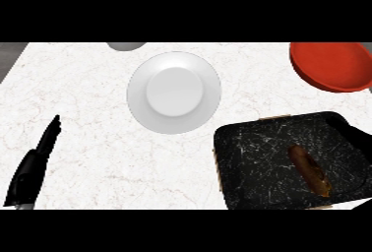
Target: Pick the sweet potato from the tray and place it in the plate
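My left hand (33, 165) shows at the lower left edge, resting over the white table (87, 98) with its fingers straight and together, pointing up and away from me, holding nothing. Far off to its right lies the sweet potato (310, 170) — a long brown piece set aslant in the black marbled tray (247, 162), toward the tray's right side. Well apart from my left hand, then, with bare table between us. A dark shape at the tray's right rim may be my right hand, but I cannot tell, nor how its fingers stand. The white plate (174, 92) sits up and to the right of my left hand, between it and the tray's far corner. Beyond, further right, a red bowl (333, 65) stands at the edge.
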Motion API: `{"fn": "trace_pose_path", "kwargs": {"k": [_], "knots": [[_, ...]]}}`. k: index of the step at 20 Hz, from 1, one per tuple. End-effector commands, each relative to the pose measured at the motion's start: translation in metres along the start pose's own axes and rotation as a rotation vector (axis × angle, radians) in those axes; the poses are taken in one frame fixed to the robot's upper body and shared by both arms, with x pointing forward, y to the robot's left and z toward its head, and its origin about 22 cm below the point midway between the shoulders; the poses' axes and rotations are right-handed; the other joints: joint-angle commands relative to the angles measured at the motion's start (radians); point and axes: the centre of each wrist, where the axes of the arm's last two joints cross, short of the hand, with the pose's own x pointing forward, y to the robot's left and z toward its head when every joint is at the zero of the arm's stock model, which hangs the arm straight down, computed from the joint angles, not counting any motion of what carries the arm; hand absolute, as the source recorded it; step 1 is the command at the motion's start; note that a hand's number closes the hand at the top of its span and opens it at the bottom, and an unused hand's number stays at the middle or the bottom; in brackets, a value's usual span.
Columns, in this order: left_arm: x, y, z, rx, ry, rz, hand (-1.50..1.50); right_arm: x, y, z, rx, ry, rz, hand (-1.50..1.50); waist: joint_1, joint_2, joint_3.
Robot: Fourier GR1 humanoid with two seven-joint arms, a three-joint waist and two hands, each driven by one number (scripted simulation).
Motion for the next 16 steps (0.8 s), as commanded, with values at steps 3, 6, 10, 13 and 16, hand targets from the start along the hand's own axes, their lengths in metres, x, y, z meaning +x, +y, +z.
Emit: {"fn": "trace_pose_path", "kwargs": {"k": [3,6,10,13,16], "knots": [[0.001,0.002,-0.006,-0.005,0.014,0.019,0.00,-0.008,0.024,-0.038,0.063,-0.009,0.015,-1.50,-0.003,0.000,0.000],[-0.004,0.011,-0.001,0.006,-0.003,-0.003,0.00,0.002,0.034,-0.040,0.108,0.003,0.019,-1.50,-0.003,-0.001,0.000],[-0.008,0.018,0.012,0.015,0.004,0.000,0.00,-0.011,0.035,-0.048,0.146,-0.007,0.033,-1.50,-0.004,-0.002,0.000],[-0.005,0.005,0.018,0.009,0.005,-0.002,0.00,-0.036,0.042,-0.053,0.160,0.015,0.038,-1.50,-0.004,-0.002,0.001],[0.002,0.009,-0.003,0.022,-0.006,-0.006,0.00,-0.025,0.035,-0.060,0.171,0.044,0.062,-1.50,-0.006,-0.001,0.000]]}}
